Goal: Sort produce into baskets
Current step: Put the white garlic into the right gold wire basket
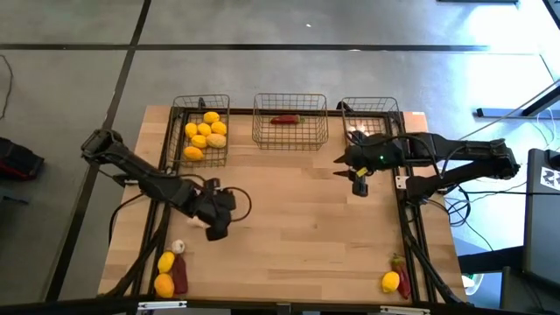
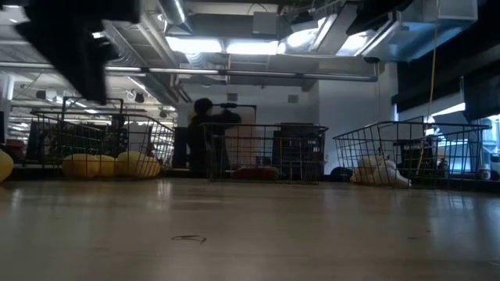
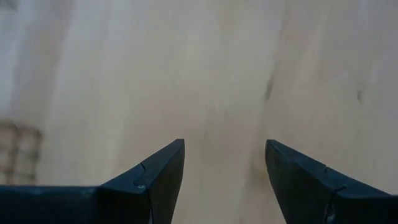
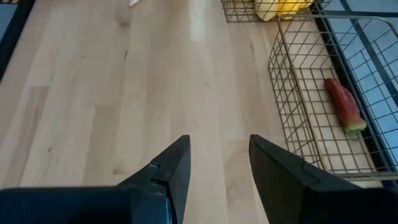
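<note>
High view: left pincer [image 1: 216,229] and right pincer [image 1: 358,187] released, empty, over table [image 1: 297,219]

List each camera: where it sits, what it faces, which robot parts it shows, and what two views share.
High: overhead, looking straight down on the table, both arms and three baskets.
Low: at tabletop height, looking level at the baskets and the room; a dark arm part hangs above.
Left wrist: looks past the open left end effector at bare wood.
Right wrist: looks past the open right end effector.
Shared: the chili in the middle basket shows overhead too.
</note>
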